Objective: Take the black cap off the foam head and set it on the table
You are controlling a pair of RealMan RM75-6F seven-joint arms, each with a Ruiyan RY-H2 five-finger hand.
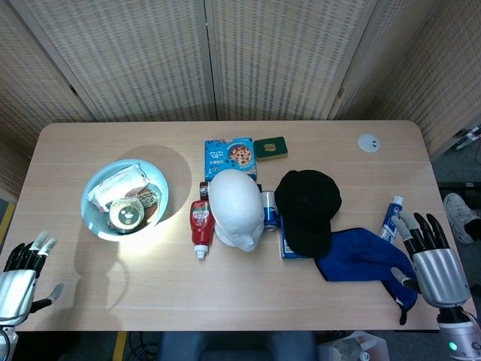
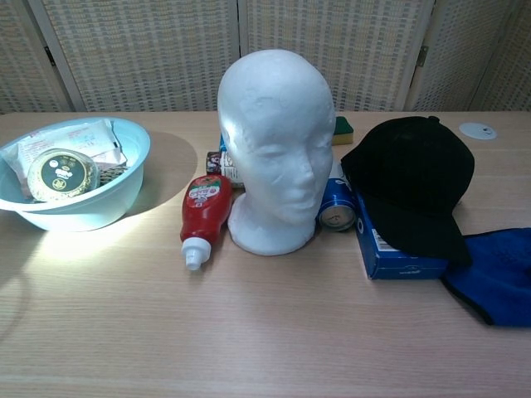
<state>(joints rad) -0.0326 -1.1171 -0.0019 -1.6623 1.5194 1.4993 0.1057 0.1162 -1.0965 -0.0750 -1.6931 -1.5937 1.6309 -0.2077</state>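
Only the head view is showing the hands; the chest view is showing neither. The left hand (image 1: 16, 284) is sitting at the near left corner of the light wooden table (image 1: 113, 301), fingers spread, holding nothing. The right hand (image 1: 434, 265) is hanging off the near right edge, fingers apart, gripping nothing, well apart from the cap.

Left to right: a light blue plastic bowl (image 1: 95, 216) is holding packets and a round tin. A red ketchup bottle (image 1: 201, 228) is lying just beside the white foam head (image 1: 236, 208), nozzle pointing near. The foam head is standing upright and bare. Behind it a blue cookie box (image 1: 230, 156) is lying flat, a green sponge (image 1: 270, 147) to its right; the chest view is hiding most of the box behind the head. A blue can (image 2: 336, 207) is lying between the head and the cap, its end face plain only in the chest view.

The black fabric cap (image 1: 307, 209) is resting off the head, right of it, partly on a blue carton (image 2: 390, 253), brim pointing near. A blue cloth (image 1: 364, 259) is touching the brim's right side. A white-and-blue tube (image 1: 390, 218) is lying right of that, head view only. A small white disc (image 1: 368, 143) is sitting far right.
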